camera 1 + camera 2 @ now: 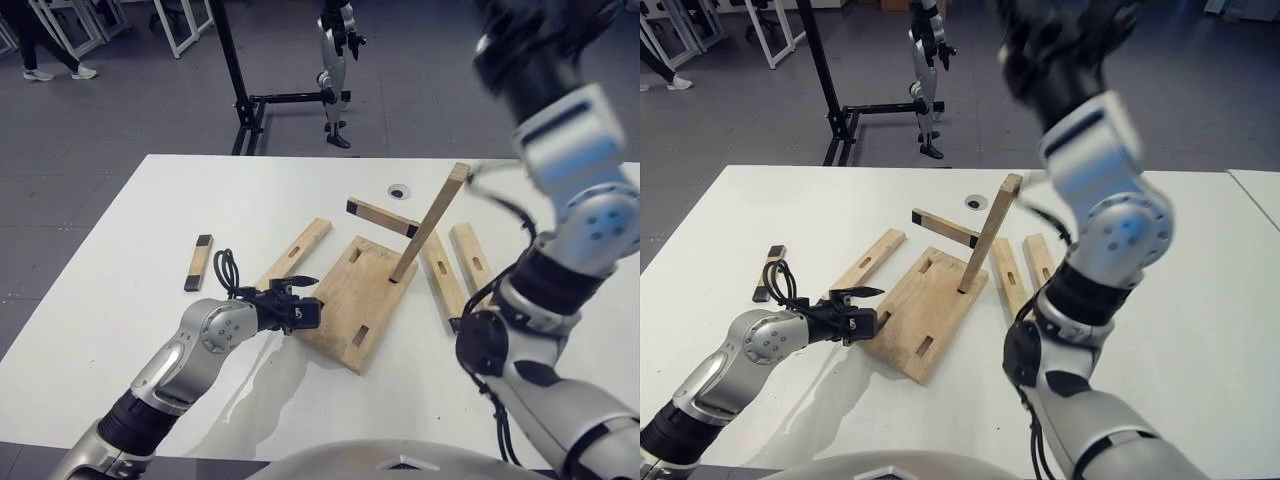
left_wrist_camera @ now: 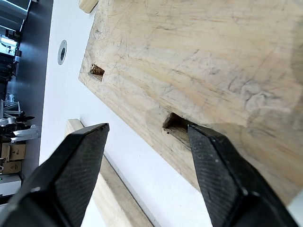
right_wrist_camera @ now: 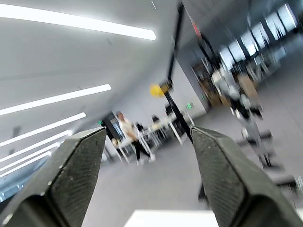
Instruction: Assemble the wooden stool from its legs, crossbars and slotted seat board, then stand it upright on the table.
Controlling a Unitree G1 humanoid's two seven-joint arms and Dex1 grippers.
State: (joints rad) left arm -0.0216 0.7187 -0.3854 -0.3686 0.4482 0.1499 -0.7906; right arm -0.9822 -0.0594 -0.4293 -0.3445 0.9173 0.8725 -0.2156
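The slotted seat board (image 1: 340, 310) lies flat mid-table. One wooden leg (image 1: 430, 222) stands tilted in its far slot. A short crossbar with black ends juts from that leg above the far end of the board, two more legs (image 1: 441, 274) lie to its right, and another leg (image 1: 297, 250) lies to its left. A short crossbar (image 1: 200, 262) rests farther left. My left gripper (image 1: 303, 300) is open at the board's near-left edge, with one finger (image 2: 215, 161) over a slot (image 2: 174, 125) and nothing gripped. My right gripper (image 3: 149, 135) is open and empty, raised high and facing the room.
A round cable hole (image 1: 400, 189) sits in the white table (image 1: 130, 300) behind the parts. A black stand frame (image 1: 250, 100) and another robot's legs (image 1: 335, 70) are on the floor beyond the far edge. Bare table spreads at the near left and right.
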